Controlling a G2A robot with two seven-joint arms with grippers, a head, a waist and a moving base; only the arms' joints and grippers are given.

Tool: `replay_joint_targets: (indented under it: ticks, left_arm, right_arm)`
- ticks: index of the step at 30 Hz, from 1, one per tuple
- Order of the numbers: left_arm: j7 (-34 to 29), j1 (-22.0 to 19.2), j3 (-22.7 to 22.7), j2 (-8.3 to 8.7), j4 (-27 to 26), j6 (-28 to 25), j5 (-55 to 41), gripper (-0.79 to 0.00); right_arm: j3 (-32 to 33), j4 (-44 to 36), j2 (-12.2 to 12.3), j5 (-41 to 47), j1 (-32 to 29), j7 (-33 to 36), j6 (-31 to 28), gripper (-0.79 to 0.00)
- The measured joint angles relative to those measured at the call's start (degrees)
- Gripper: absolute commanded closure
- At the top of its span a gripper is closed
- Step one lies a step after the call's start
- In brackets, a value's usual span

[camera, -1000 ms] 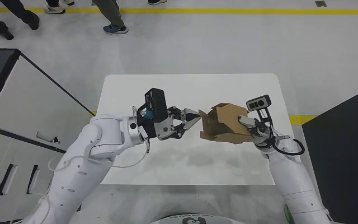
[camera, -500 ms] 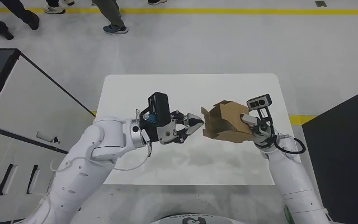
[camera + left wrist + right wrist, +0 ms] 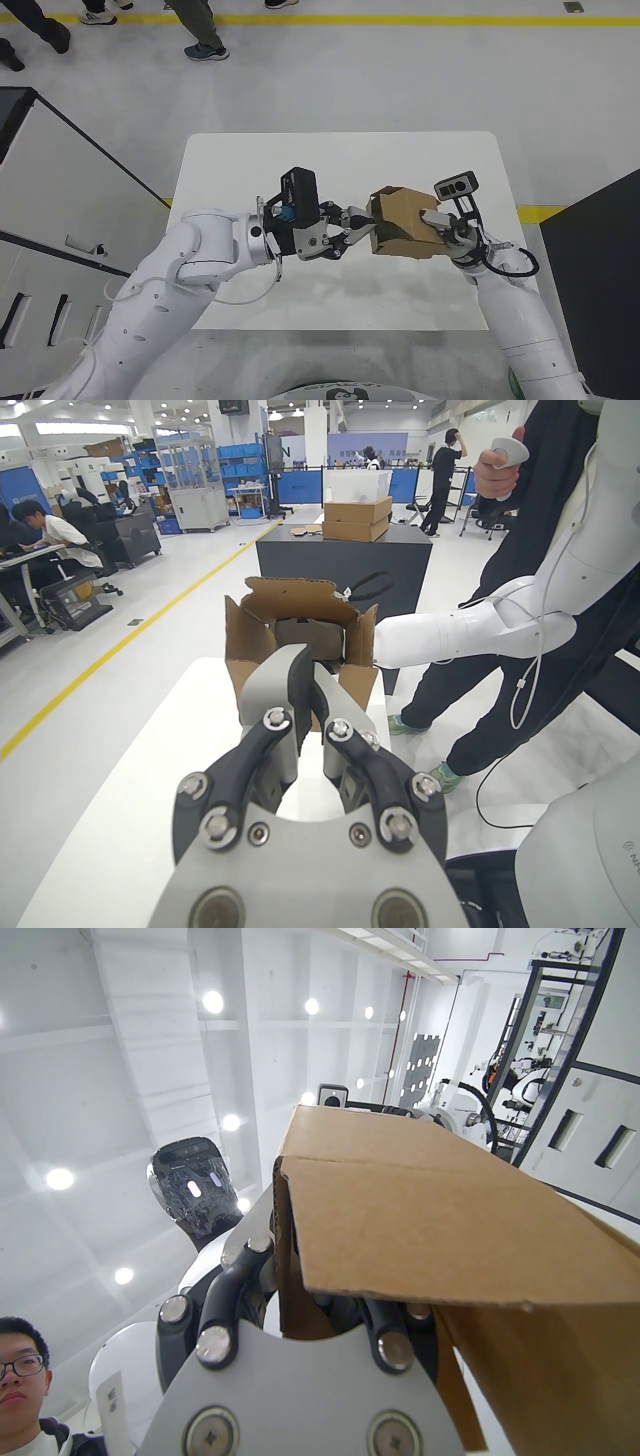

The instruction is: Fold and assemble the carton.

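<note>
Right hand (image 3: 432,217) clamps carton (image 3: 398,212) wall; left hand (image 3: 306,656) closed, tips at carton opening

White left arm (image 3: 190,255); left hand (image 3: 306,660) silver, black links.

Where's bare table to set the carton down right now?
Bare: the table strip beyond the carton, and the near-edge strip. Crowded mid-table, where the left gripper meets the carton held by the right gripper.

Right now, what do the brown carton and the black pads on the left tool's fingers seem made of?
The brown cardboard carton: corrugated cardboard, matte and plain; its cut edge shows fluting. The black pads lining the left tool: probably rubber or foam, dull finish; can't tell which.
</note>
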Motion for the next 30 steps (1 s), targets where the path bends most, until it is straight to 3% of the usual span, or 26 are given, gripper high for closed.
replay_joint_targets:
  ticks: [30]
  left_arm:
    - [0.7, -0.3, -0.4, -0.09, 0.5, -0.5, -0.5, 0.000]
  right_arm:
    - [-0.6, 0.7, -0.2, 1.5, 1.3, 6.8, 1.6, 0.000]
